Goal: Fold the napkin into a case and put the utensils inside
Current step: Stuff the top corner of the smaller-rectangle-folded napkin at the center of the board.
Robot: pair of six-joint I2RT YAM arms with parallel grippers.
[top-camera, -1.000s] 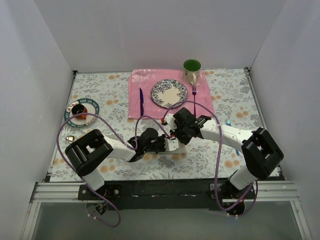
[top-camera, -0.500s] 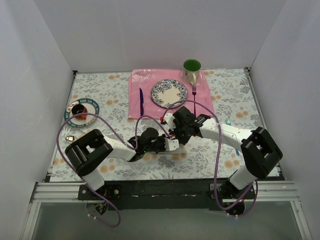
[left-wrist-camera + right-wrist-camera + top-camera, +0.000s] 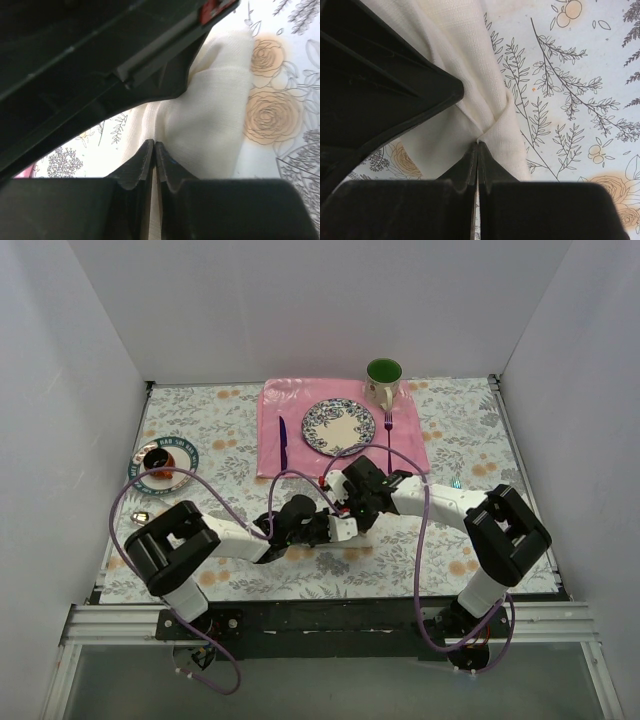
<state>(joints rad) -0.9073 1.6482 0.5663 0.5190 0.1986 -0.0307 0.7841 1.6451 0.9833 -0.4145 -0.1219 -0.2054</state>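
Black fingers of the left gripper [image 3: 154, 148] are pressed together, clamped on a fold of the cream-white napkin [image 3: 210, 120]. The napkin lies bunched on the flowered counter [image 3: 295, 60], near the front middle and just in front of the pink placemat [image 3: 292, 405]. Right beside it, the right gripper [image 3: 478, 148] has its fingers pinched tight on another fold of the same cloth.
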